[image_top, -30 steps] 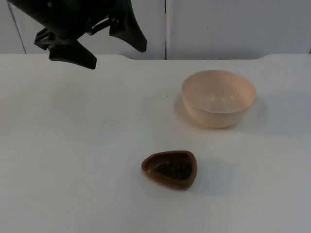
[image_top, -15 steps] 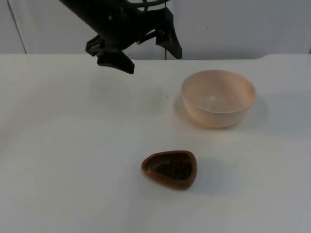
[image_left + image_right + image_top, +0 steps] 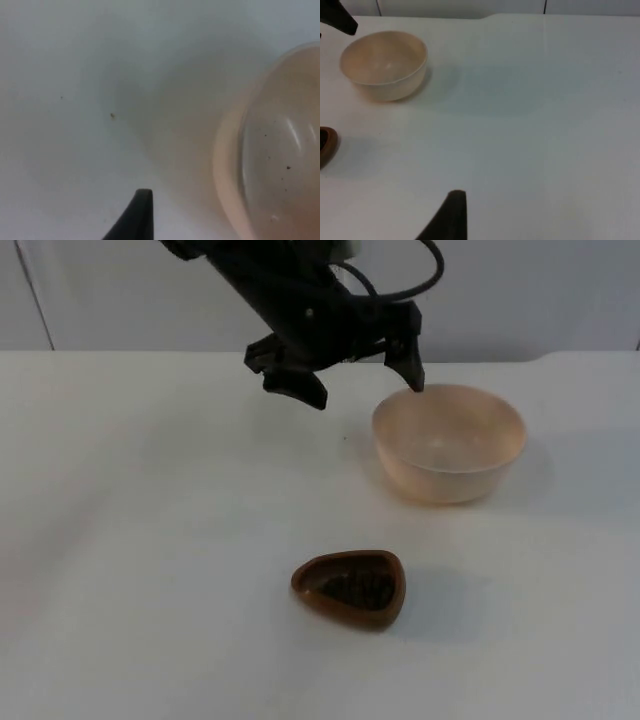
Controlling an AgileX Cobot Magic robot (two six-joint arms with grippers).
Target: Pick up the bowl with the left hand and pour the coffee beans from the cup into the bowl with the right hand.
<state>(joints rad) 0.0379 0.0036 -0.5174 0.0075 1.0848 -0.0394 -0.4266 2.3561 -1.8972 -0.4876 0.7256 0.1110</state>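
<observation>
A pale peach bowl stands empty on the white table, right of centre. In front of it sits a small brown cup with dark coffee beans inside. My left gripper hangs open just behind and left of the bowl, one finger close to the bowl's far rim and the other out to the left. In the left wrist view the bowl lies close beside a black fingertip. My right gripper waits far off to the right; from there the bowl and the cup's edge are distant.
The grey partition wall closes off the table behind the bowl. A tiny dark speck lies on the table near the bowl.
My left arm has swept from the back left corner rightward and down, bringing its open gripper next to the bowl. Bowl and cup have stayed in place.
</observation>
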